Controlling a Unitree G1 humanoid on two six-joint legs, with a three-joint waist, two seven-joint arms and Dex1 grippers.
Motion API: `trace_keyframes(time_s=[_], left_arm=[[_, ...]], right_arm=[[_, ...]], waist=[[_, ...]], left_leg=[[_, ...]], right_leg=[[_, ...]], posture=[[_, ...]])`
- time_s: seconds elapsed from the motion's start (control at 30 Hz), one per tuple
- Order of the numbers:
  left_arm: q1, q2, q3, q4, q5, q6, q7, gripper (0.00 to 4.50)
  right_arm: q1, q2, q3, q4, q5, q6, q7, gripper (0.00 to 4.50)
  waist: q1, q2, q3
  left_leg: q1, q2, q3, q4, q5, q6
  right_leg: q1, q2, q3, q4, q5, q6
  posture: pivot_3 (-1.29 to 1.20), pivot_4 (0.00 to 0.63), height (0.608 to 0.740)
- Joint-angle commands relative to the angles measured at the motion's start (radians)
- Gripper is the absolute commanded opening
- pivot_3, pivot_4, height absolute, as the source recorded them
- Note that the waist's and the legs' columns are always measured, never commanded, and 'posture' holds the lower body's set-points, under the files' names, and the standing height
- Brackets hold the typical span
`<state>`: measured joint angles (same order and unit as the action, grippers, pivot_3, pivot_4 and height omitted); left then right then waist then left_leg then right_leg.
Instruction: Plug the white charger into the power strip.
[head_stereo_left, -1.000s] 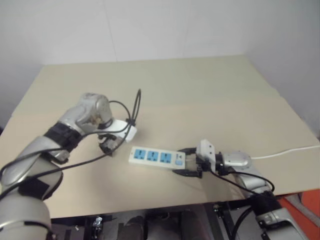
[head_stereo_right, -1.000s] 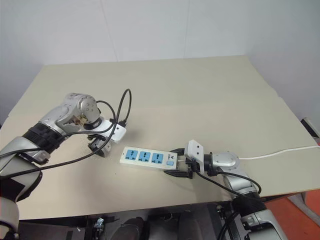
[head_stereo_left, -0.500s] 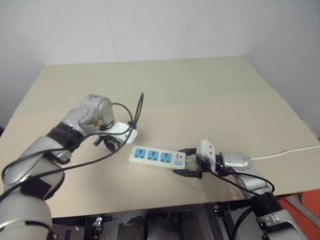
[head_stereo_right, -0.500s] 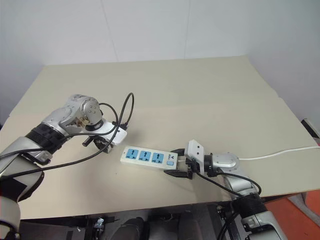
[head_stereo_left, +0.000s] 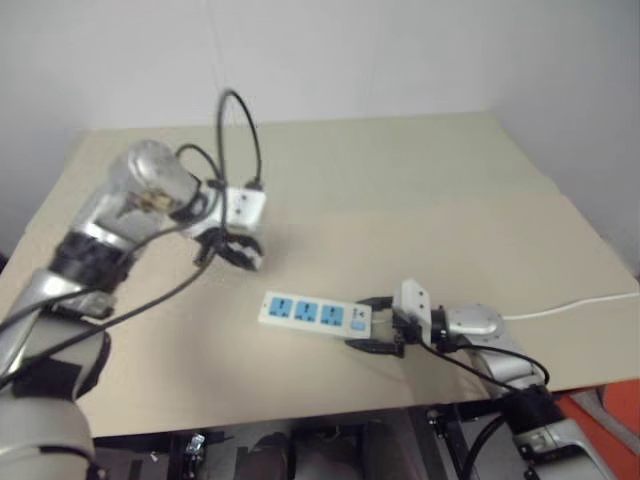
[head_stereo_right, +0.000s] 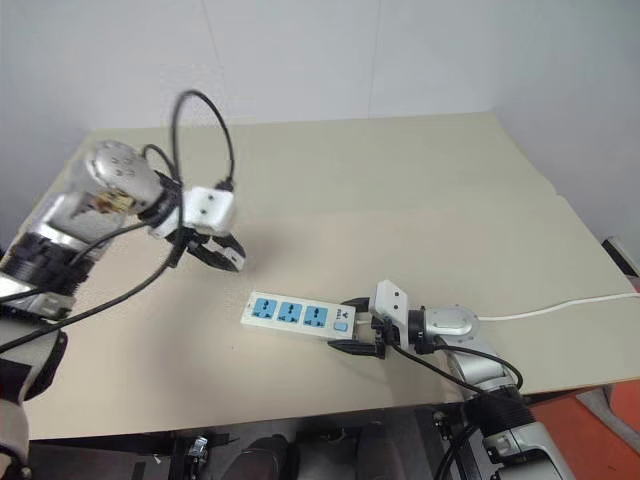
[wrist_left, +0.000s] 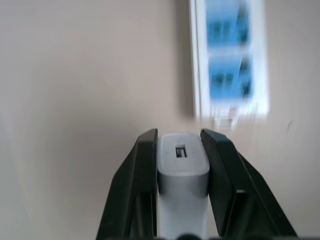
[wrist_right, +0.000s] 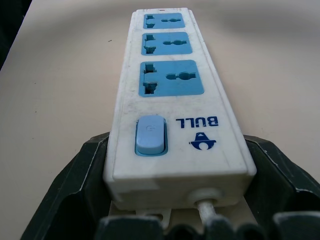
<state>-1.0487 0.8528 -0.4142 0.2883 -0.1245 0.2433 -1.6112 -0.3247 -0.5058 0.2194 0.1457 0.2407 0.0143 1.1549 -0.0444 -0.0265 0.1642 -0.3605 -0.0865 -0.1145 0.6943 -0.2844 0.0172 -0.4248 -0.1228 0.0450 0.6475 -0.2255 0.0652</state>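
Two grips: left gripper (wrist_left: 180, 150) jaws clamp the white charger (wrist_left: 182, 162) above the table (head_stereo_left: 400, 190); right gripper (wrist_right: 175, 200) jaws straddle the power strip (wrist_right: 172, 105).

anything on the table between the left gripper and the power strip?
No. In the left eye view, only bare tabletop separates the left gripper, clamping the white charger, from the power strip.
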Motion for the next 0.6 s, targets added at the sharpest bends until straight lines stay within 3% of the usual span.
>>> trace_keyframes(time_s=[0.03,0.13,0.3,0.5,0.6], left_arm=[[0.059,-0.032,0.143,-0.079,-0.149,0.113,0.019,1.01],[0.187,-0.129,0.273,-0.158,-0.322,0.244,0.1,1.01],[0.335,-0.275,0.385,-0.192,-0.454,0.23,0.163,1.01],[0.434,-0.374,0.39,-0.157,-0.435,0.032,0.123,1.01],[0.429,-0.401,0.397,-0.122,-0.459,0.027,0.1,1.01]], right_arm=[[0.024,-0.012,0.013,0.016,-0.027,0.01,0.001,3.42],[0.025,-0.005,0.016,0.017,-0.028,0.008,-0.002,3.42],[0.024,0.004,0.024,0.021,-0.033,-0.003,-0.005,3.42],[0.026,0.0,0.025,0.006,-0.04,-0.01,-0.011,3.42],[0.029,-0.006,0.021,0.0,-0.043,-0.01,-0.014,3.42]], waist=[[0.0,0.0,0.0],[0.001,0.0,0.0],[0.001,0.0,0.0],[0.002,0.0,0.0],[0.004,0.0,0.0]], left_leg=[[0.0,0.0,0.0,0.0,0.0,0.0],[0.002,0.0,0.0,0.0,0.0,0.0],[0.003,0.001,0.0,0.0,-0.001,-0.001],[0.004,0.002,0.001,-0.001,-0.001,-0.002],[0.004,0.002,0.001,-0.001,-0.002,-0.002]], right_leg=[[0.0,0.0,0.0,0.0,0.0,0.0],[0.002,0.0,0.0,0.0,0.0,0.0],[0.002,0.0,0.0,0.0,0.0,0.0],[0.003,0.0,0.001,-0.001,0.001,-0.001],[0.003,0.0,0.001,-0.002,0.001,-0.001]], posture=[[0.0,0.15,0.74],[0.0,0.15,0.74],[0.0,0.15,0.74],[0.0,0.15,0.74],[0.0,0.15,0.74]])
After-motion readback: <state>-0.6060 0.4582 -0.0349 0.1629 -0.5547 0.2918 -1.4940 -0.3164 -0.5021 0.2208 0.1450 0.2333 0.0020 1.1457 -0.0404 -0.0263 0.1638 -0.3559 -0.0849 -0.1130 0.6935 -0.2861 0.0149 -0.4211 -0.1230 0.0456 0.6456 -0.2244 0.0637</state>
